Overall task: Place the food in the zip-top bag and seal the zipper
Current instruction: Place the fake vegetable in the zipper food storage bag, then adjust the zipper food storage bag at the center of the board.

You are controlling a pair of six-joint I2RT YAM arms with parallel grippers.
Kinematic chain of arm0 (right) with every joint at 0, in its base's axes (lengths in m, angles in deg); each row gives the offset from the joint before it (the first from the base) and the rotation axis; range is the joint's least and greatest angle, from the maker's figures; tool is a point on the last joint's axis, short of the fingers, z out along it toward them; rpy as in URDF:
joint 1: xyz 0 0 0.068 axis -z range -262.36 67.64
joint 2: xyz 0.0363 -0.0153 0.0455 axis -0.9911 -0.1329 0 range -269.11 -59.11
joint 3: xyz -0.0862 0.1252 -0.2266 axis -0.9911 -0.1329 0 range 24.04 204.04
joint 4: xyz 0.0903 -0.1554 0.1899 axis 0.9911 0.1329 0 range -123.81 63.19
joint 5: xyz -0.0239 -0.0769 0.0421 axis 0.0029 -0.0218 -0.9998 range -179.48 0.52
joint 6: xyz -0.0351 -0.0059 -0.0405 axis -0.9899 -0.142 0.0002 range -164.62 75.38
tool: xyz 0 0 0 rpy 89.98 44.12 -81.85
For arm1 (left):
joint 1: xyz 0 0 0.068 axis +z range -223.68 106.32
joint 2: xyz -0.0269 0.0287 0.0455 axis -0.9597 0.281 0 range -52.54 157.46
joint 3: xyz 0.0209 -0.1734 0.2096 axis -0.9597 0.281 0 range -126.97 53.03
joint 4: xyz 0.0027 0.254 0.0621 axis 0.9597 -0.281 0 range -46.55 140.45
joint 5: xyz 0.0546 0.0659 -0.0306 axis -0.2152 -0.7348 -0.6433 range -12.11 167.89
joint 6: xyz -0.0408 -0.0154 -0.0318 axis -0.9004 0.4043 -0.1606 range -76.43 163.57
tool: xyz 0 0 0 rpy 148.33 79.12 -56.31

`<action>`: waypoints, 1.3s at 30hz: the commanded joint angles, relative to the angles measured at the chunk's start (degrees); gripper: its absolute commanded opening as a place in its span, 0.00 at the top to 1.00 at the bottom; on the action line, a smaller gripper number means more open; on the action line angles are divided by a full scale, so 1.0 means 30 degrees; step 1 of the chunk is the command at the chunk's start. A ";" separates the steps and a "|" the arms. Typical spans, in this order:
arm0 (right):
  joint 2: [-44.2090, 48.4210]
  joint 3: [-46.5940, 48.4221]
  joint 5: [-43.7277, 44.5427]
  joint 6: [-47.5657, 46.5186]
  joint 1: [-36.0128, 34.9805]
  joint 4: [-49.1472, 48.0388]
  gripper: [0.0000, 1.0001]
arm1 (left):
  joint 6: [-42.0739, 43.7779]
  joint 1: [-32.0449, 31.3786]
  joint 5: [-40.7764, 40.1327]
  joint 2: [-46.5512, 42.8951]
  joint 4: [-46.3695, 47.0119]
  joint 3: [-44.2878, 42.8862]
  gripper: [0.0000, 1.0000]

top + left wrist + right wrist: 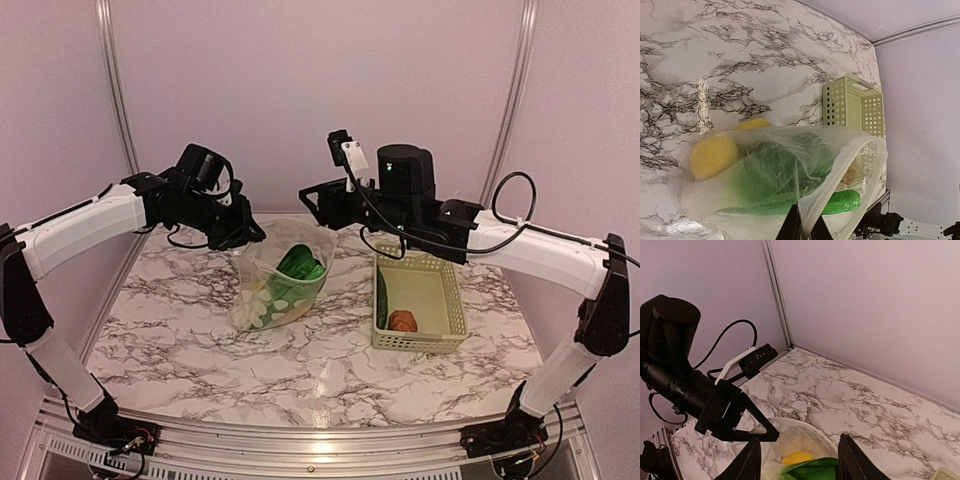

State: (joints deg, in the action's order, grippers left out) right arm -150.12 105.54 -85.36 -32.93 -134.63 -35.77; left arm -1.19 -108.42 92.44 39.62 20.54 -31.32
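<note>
Two containers are sitting on the marble table (200, 330). The zip-top bag (258, 300), standing open at centre, is holding a lemon (715, 156) and leafy greens (780, 172). The pale green basket (455, 300) (to its right) is holding a cucumber (382, 297) and a brown round item (402, 321). The left gripper (802, 227) is pinching the bag's rim with closed jaws; the right gripper (800, 460) is hovering above the mouth, jaws apart.

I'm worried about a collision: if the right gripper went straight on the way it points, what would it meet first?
Probably the left gripper or its arm, though the green vegetable in the open bag shows between the fingers of the open right gripper, with a lemon beside it. Depth is unclear.
</note>
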 commanded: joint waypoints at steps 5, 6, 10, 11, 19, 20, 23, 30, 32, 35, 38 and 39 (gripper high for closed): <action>0.0987 -0.1031 -0.0080 0.1357 0.2064 0.5011 0.54 | 0.1969 0.0170 0.1015 0.0775 -0.0799 -0.0973 0.91; 0.1119 -0.1017 0.0004 0.1402 0.2228 0.5515 0.55 | 0.2188 0.0157 0.1037 0.0826 -0.0945 -0.1035 0.92; 0.1416 -0.0843 0.0081 0.1554 0.2687 0.7338 0.58 | 0.2538 0.0160 0.0834 0.0672 -0.1301 -0.0890 0.95; 0.1443 -0.0788 0.0057 0.1690 0.2761 0.7772 0.58 | 0.2516 0.0177 0.0864 0.0626 -0.1194 -0.0670 0.96; -0.0249 -0.0077 -0.4661 0.2214 0.3000 0.9047 0.59 | 0.2916 0.0155 0.1217 0.0921 -0.1171 -0.0719 0.92; -0.0684 0.0219 -0.4996 0.2304 0.2979 0.9300 0.58 | 0.3017 0.0155 0.1102 0.0935 -0.1292 -0.0784 0.89; -0.1962 0.1251 -0.6239 0.2288 0.2987 0.9944 0.58 | 0.3498 0.0157 0.0733 0.1062 -0.1718 -0.1031 0.88; -0.3237 0.2486 -0.6613 0.2786 0.3001 1.0387 0.72 | 0.5393 0.0155 -0.0399 0.1638 -0.2831 -0.2376 0.77; -0.3466 0.2859 -0.6396 0.2908 0.2999 1.0749 0.80 | 0.5820 0.0155 -0.0738 0.1779 -0.3022 -0.2710 0.77; -0.3963 0.3636 -0.6467 0.3102 0.3008 1.1497 0.89 | 0.6391 0.0050 -0.1098 0.2008 -0.3305 -0.3159 0.76; -0.4124 0.4675 -0.6984 0.3499 0.3010 1.1985 0.95 | 0.7052 -0.0167 -0.1449 0.2046 -0.3522 -0.3329 0.80; -0.4208 0.5182 -0.7106 0.3691 0.3010 1.2383 0.97 | 0.7269 -0.0255 -0.1783 0.2087 -0.3728 -0.3410 0.83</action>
State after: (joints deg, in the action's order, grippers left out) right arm -161.61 115.31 -104.81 -23.93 -125.82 -2.39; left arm 16.36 -108.42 90.18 44.69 13.04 -39.83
